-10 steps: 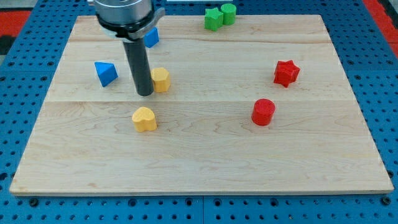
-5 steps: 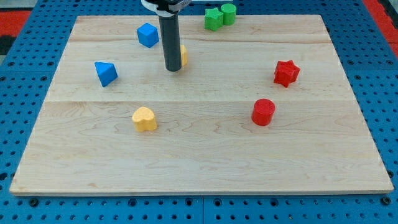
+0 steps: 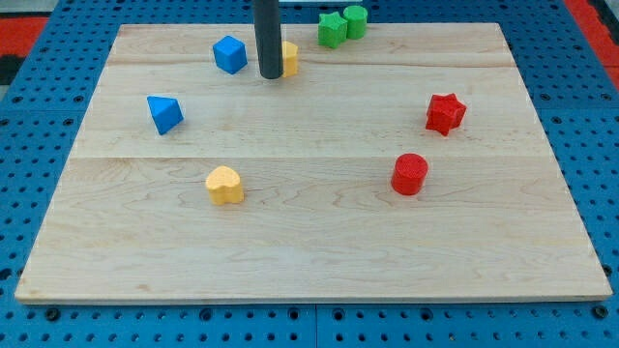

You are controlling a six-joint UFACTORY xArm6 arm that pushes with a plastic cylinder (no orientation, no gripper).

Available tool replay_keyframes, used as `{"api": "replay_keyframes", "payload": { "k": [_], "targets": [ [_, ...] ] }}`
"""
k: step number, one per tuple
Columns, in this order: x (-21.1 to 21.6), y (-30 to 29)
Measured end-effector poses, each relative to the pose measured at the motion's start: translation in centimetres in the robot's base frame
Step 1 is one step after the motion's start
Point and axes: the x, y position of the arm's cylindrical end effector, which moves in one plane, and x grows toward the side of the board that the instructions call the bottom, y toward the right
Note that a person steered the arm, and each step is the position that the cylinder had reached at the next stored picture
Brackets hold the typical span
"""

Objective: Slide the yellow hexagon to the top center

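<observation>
The yellow hexagon (image 3: 289,58) lies near the top of the wooden board (image 3: 309,222), a little left of its middle, partly hidden behind my rod. My tip (image 3: 270,74) rests on the board touching the hexagon's left lower side. A blue cube (image 3: 230,54) sits just left of the tip.
A green star (image 3: 332,29) and a green cylinder (image 3: 355,20) stand at the top edge, right of the hexagon. A blue wedge-shaped block (image 3: 164,114) is at the left, a yellow heart (image 3: 224,185) lower left, a red star (image 3: 445,113) and red cylinder (image 3: 409,174) at the right.
My tip has moved up and to the right, pushing the yellow hexagon from the board's left middle to near the top edge. The other blocks have not moved.
</observation>
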Motion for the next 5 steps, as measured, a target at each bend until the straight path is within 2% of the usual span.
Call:
{"api": "replay_keyframes", "payload": {
  "k": [5],
  "targets": [
    [-5.6,0.0]
  ]
}}
